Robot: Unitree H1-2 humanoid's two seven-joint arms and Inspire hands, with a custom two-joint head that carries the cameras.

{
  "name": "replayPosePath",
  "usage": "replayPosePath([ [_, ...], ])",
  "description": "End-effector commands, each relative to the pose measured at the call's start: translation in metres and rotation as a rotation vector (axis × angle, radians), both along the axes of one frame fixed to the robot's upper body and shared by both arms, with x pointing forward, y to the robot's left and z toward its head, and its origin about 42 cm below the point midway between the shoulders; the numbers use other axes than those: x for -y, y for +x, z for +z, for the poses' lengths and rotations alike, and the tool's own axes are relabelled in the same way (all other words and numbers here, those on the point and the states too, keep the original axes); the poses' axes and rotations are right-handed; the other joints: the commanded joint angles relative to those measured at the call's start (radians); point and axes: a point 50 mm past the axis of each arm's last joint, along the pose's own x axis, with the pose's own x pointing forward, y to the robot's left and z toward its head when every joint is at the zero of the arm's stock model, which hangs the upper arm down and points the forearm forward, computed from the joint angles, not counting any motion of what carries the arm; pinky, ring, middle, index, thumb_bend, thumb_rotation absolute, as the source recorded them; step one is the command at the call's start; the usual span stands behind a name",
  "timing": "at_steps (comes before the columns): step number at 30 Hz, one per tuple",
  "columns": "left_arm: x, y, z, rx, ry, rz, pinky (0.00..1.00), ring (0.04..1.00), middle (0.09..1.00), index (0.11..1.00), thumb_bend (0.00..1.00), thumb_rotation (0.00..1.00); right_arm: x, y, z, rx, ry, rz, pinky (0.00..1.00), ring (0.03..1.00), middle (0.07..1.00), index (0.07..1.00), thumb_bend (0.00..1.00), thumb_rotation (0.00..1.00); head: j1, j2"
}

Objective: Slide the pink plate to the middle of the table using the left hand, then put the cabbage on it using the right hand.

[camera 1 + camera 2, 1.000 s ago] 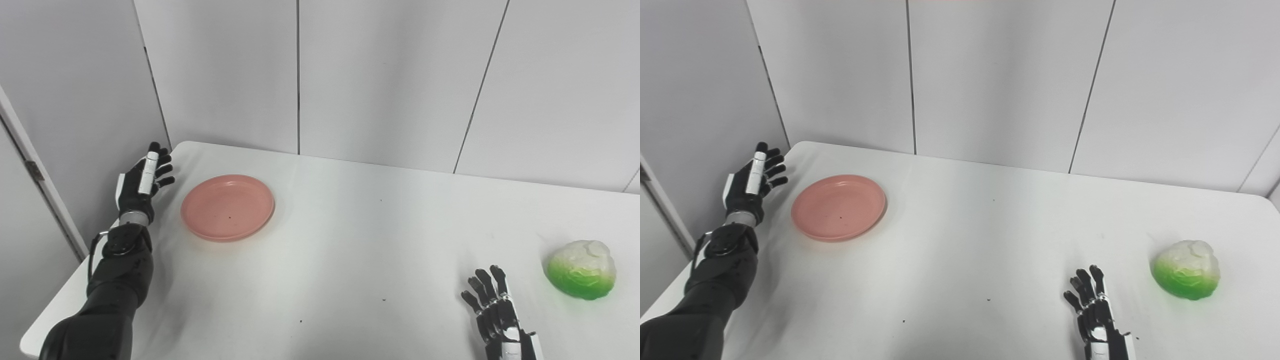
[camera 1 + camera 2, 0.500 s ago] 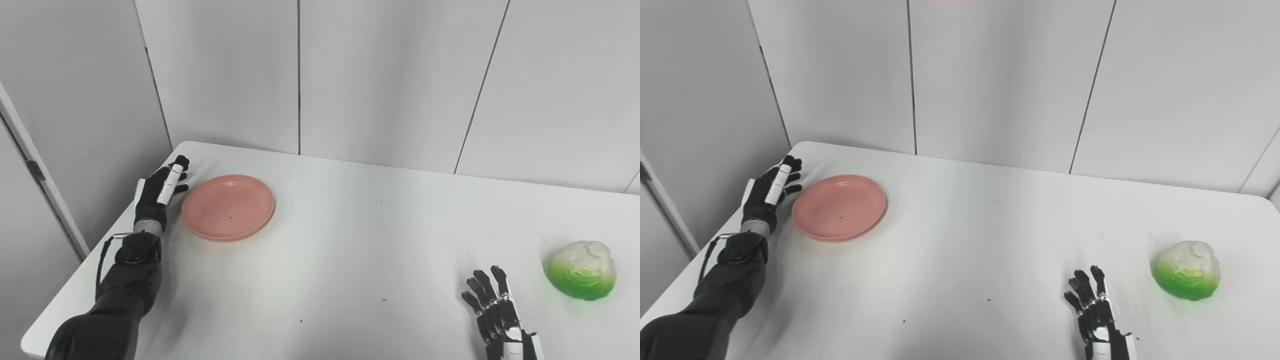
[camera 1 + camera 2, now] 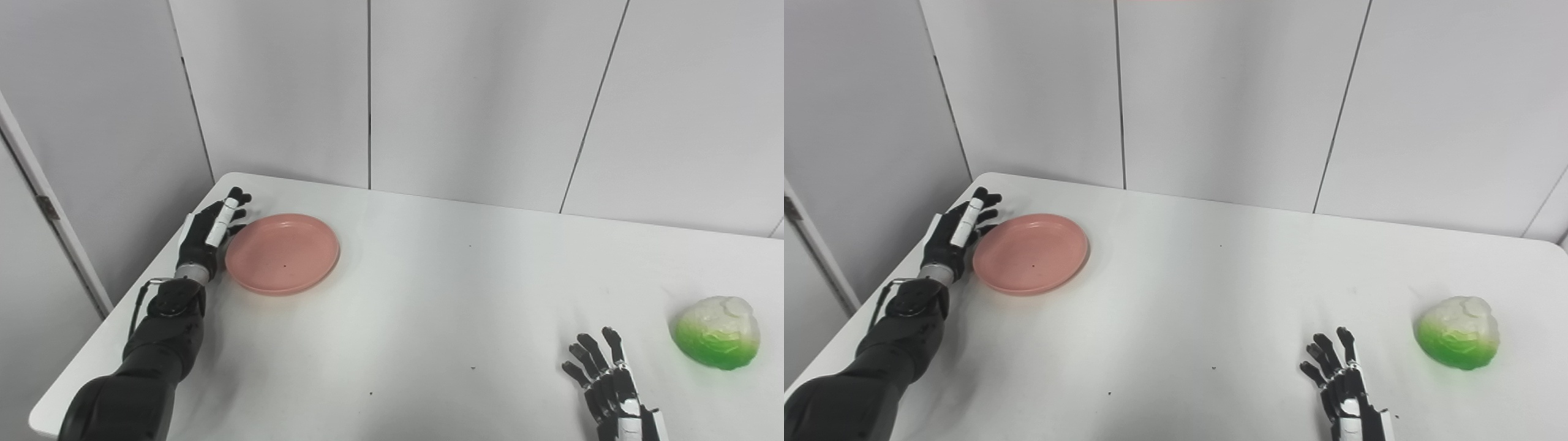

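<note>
The pink plate (image 3: 282,253) lay at the far left part of the white surface (image 3: 429,294), well apart from the middle, so the first step of the task was not yet done. The left hand (image 3: 210,231) stood on its edge just beside the left rim of the plate, with the fingers stretched out and apart and nothing held; whether it touched the rim already I could not tell from where I stood. In my judgement it was placed to push the plate to the right, toward the centre. The cabbage (image 3: 718,332), green below and pale on top, rested at the near right side of the surface, untouched. The right hand (image 3: 606,386) waited near the front edge, left of the cabbage and clearly apart from it, with its fingers spread and holding nothing. So both parts remained: the sliding of the plate, and after it the lifting of the cabbage onto it.
</note>
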Motion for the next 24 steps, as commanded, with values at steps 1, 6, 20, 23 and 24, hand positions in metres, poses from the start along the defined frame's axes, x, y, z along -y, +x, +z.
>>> replayPosePath([
  [1, 0.024, 0.022, 0.022, 0.058, -0.057, -0.07, 0.74, 0.837, 0.831, 0.649, 0.96, 0.81, 0.014, -0.017, -0.023, -0.132, -0.022, -0.017, 0.84, 0.888, 0.889, 0.976, 0.85, 1.0, -0.001, 0.007],
  [6, 0.037, 0.026, 0.027, 0.08, -0.092, -0.094, 0.69, 0.802, 0.802, 0.655, 0.96, 0.85, 0.014, -0.018, -0.022, -0.143, -0.022, -0.016, 0.84, 0.885, 0.885, 0.973, 0.83, 1.0, -0.001, 0.007],
  [20, 0.067, 0.026, 0.027, 0.042, -0.062, -0.201, 0.71, 0.821, 0.809, 0.691, 0.88, 0.91, 0.007, -0.016, -0.023, -0.142, -0.022, -0.016, 0.82, 0.872, 0.877, 0.967, 0.82, 1.0, -0.032, 0.003],
  [23, 0.073, 0.023, 0.024, 0.044, -0.068, -0.238, 0.71, 0.828, 0.822, 0.687, 0.9, 0.88, 0.005, -0.017, -0.02, -0.146, -0.027, -0.015, 0.82, 0.868, 0.877, 0.97, 0.82, 1.0, -0.064, 0.014],
  [24, 0.074, 0.022, 0.024, 0.044, -0.068, -0.245, 0.73, 0.834, 0.826, 0.689, 0.92, 0.87, 0.005, -0.017, -0.02, -0.147, -0.029, -0.015, 0.82, 0.866, 0.876, 0.969, 0.82, 1.0, -0.064, 0.014],
])
